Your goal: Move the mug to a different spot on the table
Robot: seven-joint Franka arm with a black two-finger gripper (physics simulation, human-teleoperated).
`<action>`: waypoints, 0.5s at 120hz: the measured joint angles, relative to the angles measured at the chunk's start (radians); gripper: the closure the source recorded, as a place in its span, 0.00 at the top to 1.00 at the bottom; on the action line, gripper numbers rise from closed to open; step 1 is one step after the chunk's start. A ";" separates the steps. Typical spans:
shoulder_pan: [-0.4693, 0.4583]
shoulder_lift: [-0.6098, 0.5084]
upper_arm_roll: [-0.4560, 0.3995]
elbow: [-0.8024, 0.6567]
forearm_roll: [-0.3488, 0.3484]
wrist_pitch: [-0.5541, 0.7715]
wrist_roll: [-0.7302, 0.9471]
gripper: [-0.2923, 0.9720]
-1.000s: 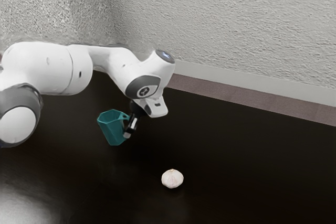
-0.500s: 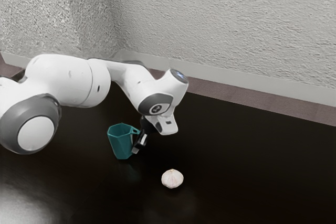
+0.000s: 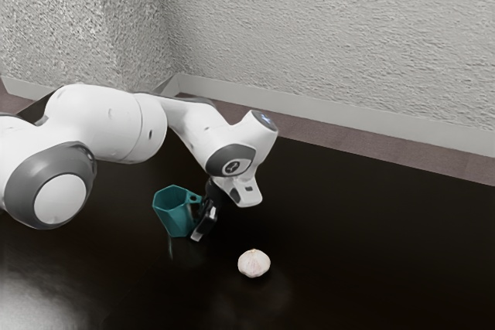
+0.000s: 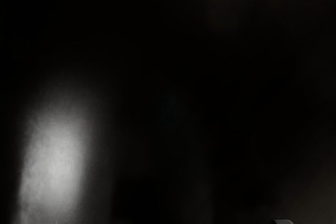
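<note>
Mug (image 3: 175, 212) let go on the table, open tool still beside its handle, garlic bulb (image 3: 254, 263) near, dark table (image 3: 371, 229) wide open beyond

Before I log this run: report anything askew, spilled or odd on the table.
The teal mug looks slightly tilted, top leaning toward the exterior view's left. Nothing looks spilled or damaged; the garlic bulb lies apart on the table.
</note>
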 joint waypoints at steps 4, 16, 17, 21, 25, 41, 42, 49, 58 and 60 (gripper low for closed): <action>-0.001 0.000 -0.001 0.002 -0.005 0.001 0.001 0.80; -0.002 -0.002 -0.003 0.004 -0.011 0.005 0.004 0.74; -0.002 -0.002 -0.003 0.004 -0.011 0.005 0.005 0.74; -0.002 -0.005 -0.003 0.005 -0.012 0.006 0.006 0.73; -0.002 -0.007 -0.004 0.014 -0.013 0.007 0.007 0.73; -0.004 -0.052 -0.011 0.040 -0.043 0.010 0.012 0.75; -0.005 -0.059 -0.013 0.040 -0.046 0.010 0.013 0.75; -0.003 -0.120 -0.034 0.027 -0.081 0.010 0.018 0.75; 0.005 -0.235 -0.044 -0.023 -0.148 0.007 0.029 0.76; 0.009 -0.264 -0.045 -0.036 -0.164 0.005 0.032 0.76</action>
